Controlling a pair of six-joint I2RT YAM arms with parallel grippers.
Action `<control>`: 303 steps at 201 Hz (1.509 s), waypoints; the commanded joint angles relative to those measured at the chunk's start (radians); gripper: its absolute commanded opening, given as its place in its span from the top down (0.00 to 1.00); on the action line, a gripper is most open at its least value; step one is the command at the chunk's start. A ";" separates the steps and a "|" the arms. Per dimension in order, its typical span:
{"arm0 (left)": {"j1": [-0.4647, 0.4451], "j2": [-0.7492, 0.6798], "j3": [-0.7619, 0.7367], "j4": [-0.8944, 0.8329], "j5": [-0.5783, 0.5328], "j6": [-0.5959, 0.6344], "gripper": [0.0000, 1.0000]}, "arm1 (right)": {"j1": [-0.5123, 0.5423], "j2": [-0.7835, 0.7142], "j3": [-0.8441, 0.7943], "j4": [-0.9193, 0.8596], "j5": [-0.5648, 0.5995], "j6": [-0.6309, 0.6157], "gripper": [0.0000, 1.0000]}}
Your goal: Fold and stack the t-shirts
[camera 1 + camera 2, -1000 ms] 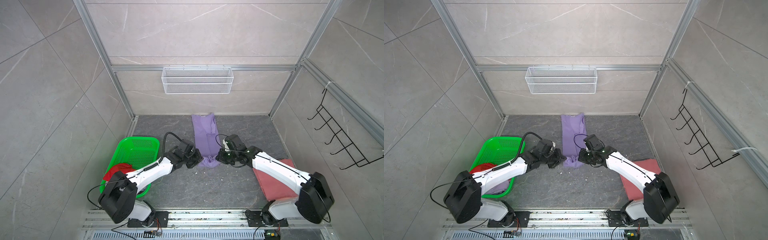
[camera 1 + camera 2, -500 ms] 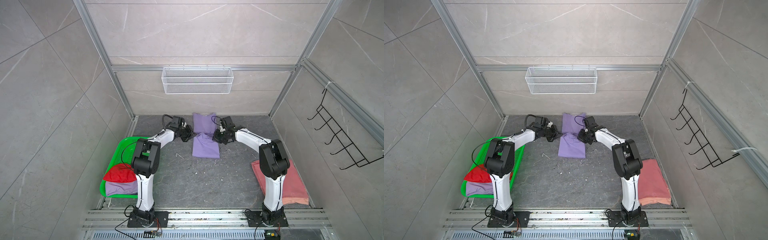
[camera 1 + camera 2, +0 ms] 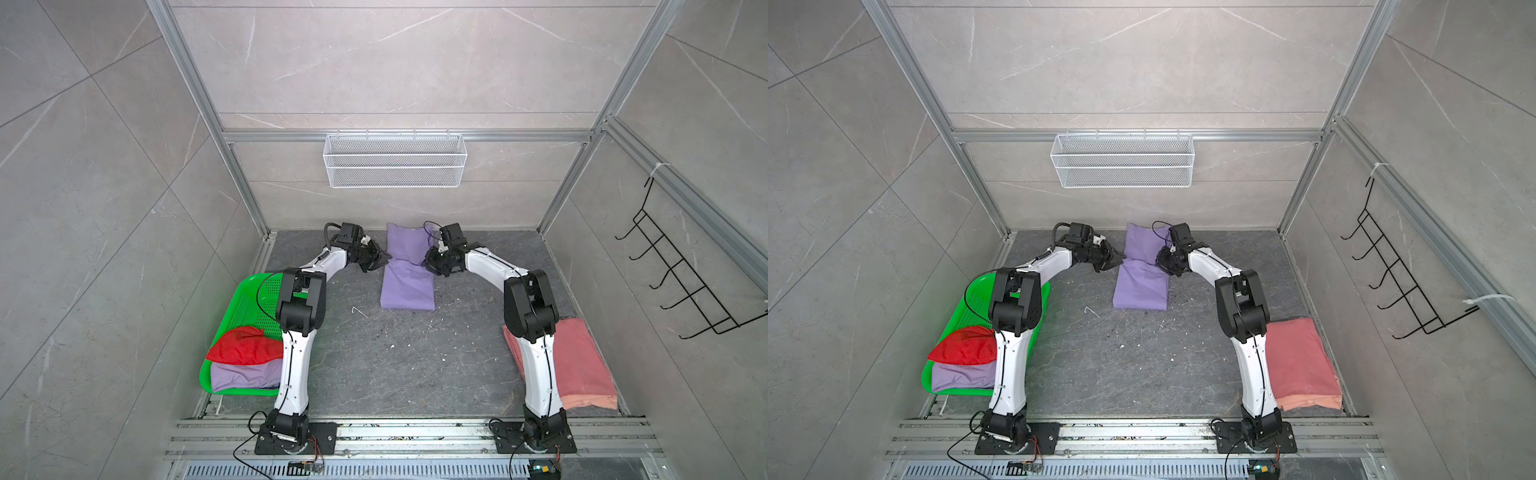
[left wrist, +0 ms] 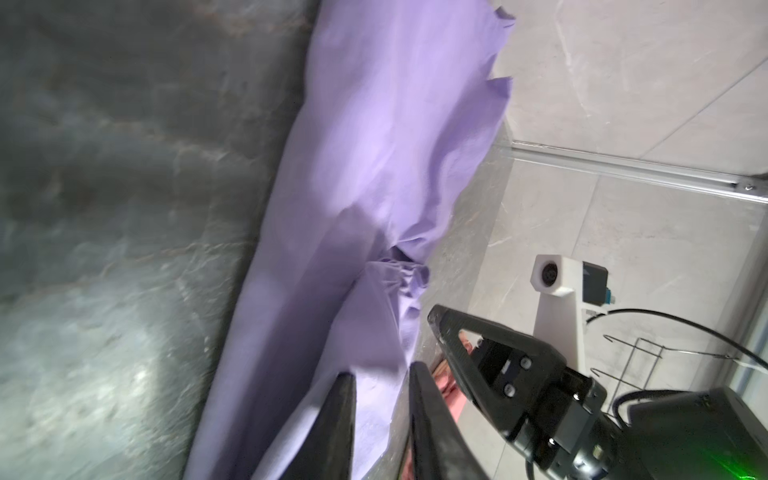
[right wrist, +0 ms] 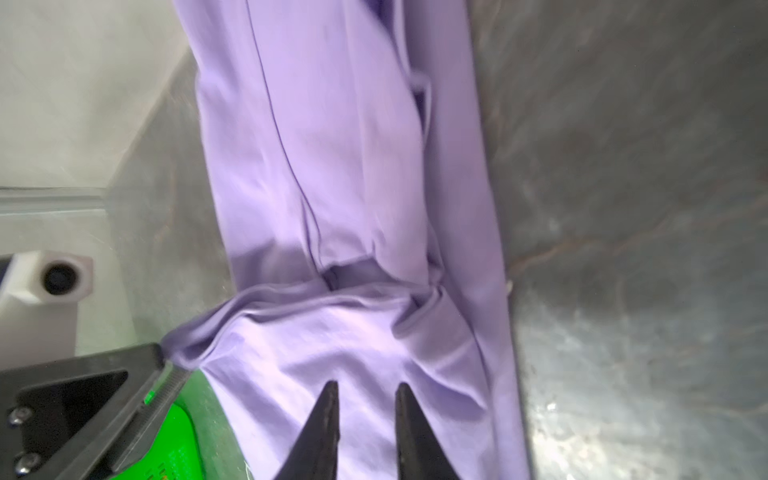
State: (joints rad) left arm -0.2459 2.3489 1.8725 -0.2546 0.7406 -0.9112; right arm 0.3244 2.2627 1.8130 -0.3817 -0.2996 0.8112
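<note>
Top views, both: lavender t-shirt lies folded on the desk between the left fingers and right fingers. Its long axis runs crosswise to the line joining them, and each arm is equally near its own edge. Left wrist: left fingers slightly parted, empty, with soft matte cotton just ahead, bunched at a crease. Right wrist: right fingers likewise parted, empty, smooth seamed cloth directly ahead.

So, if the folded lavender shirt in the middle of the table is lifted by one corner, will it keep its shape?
Probably not: the lavender shirt looks thin and floppy, creased softly at its fold, so its layers would likely sag open. It seems light; pushed across the dark table, it may bunch rather than slide.
</note>
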 commanded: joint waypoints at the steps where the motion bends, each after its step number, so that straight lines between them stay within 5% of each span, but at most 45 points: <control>1: 0.032 0.009 0.065 0.005 0.045 0.015 0.65 | -0.029 -0.027 0.022 0.028 0.026 0.016 0.64; 54: 0.071 -0.117 -0.009 -0.061 -0.033 0.110 0.45 | -0.037 -0.159 -0.156 0.076 0.053 0.031 0.62; 96: 0.069 -0.302 -0.271 -0.101 -0.093 0.158 0.34 | -0.025 -0.330 -0.433 0.136 0.007 0.068 0.50; 141: 0.033 -0.480 -0.567 -0.178 -0.173 0.133 0.32 | 0.026 -0.463 -0.688 0.227 -0.063 0.148 0.42; 188: -0.042 -0.536 -0.772 -0.054 -0.178 0.021 0.32 | 0.049 -0.491 -0.850 0.359 -0.106 0.202 0.38; 303: -0.089 -0.379 -0.800 0.263 -0.131 -0.185 0.42 | 0.102 -0.360 -0.906 0.571 -0.059 0.393 0.41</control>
State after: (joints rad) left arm -0.3275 1.9110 1.0695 -0.0860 0.5907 -1.0283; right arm 0.4114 1.8511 0.9276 0.1696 -0.4019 1.1507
